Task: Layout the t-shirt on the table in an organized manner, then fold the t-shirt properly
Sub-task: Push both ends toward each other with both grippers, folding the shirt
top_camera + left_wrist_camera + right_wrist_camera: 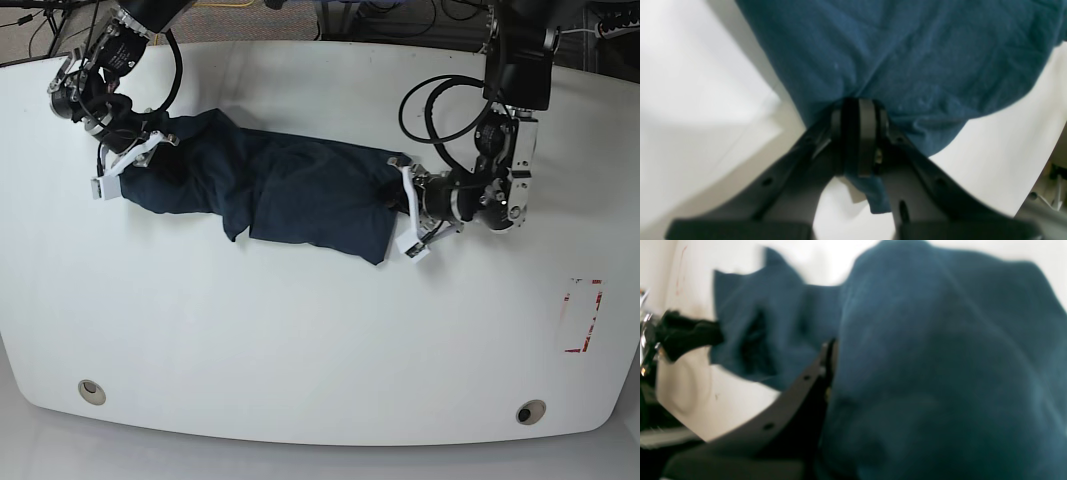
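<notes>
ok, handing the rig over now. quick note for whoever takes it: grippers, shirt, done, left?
Left gripper: shut on the t-shirt at one end.
Right gripper: at the opposite end, cloth draped over it; the grip itself is hidden.
T-shirt: stretched between the arms on the table, bunched and creased, not flat.
Done: both ends picked up, shirt pulled lengthwise.
Left: spread it flat, smooth the sleeves, then every fold.

No text, label, brand, number or sign can be read in any view.
</notes>
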Robot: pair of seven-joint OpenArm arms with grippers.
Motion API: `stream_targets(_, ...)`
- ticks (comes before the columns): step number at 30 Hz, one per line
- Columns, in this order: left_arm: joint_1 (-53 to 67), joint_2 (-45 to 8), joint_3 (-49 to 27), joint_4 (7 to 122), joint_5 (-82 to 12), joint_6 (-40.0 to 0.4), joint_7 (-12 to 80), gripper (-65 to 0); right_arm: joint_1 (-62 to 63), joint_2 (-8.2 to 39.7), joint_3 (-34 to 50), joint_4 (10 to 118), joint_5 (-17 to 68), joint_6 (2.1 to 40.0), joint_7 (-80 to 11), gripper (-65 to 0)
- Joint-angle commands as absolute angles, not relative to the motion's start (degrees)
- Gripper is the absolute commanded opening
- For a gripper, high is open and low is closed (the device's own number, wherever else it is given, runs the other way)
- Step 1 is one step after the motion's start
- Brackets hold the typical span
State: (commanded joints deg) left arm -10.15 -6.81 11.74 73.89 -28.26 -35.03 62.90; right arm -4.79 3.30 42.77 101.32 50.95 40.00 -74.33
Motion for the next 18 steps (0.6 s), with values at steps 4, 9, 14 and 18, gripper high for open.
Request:
stream_targets(4,-10.2,-5.1,14.8,73.9,-28.3,-32.4,60.0,-60.1,-3.4,3.2,38.5,104.4,50.9,40.0,-74.2,-59.3)
stream_targets(9,-10.2,-2.7,16.8,73.8,-28.3,-29.3,57.1,-60.1,-1.0,2.3,34.7,105.2,50.9,40.0,-74.2,-59.3)
stream_targets(14,-10.2,-2.5,18.7,73.8,-28.3,-28.2,56.1,-60.1,2.0,1.1,32.7,105.0,48.7,40.0,-74.2,-59.3)
stream_targets(18,-10.2,-2.5,18.8,73.8,-28.3,-28.2,56.2,-60.1,4.2,-0.2,28.3,105.0,42.4,40.0,-74.1,-59.1)
